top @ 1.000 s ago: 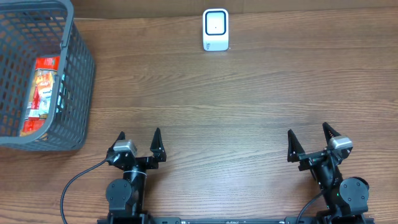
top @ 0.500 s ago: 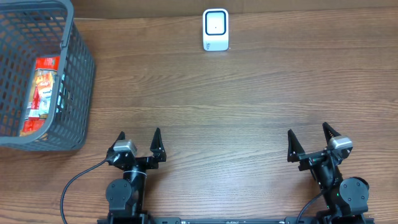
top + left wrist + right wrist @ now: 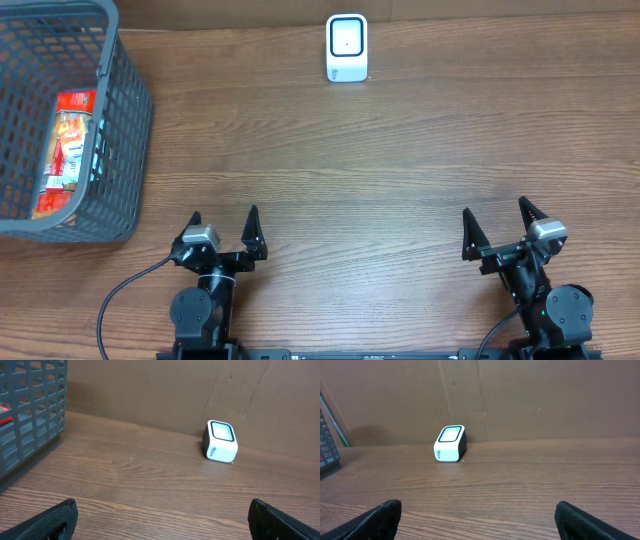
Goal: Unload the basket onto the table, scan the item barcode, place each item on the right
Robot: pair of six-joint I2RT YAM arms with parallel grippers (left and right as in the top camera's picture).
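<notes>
A red and orange packaged item lies inside the grey basket at the far left; only a red sliver of the item shows through the mesh in the left wrist view. The white barcode scanner stands upright at the back centre, also seen as a white box scanner and scanner in the wrist views. My left gripper rests near the front edge, open and empty. My right gripper sits at the front right, open and empty too.
The basket wall rises to the left of my left gripper. A brown cardboard backdrop closes off the far side of the wooden table.
</notes>
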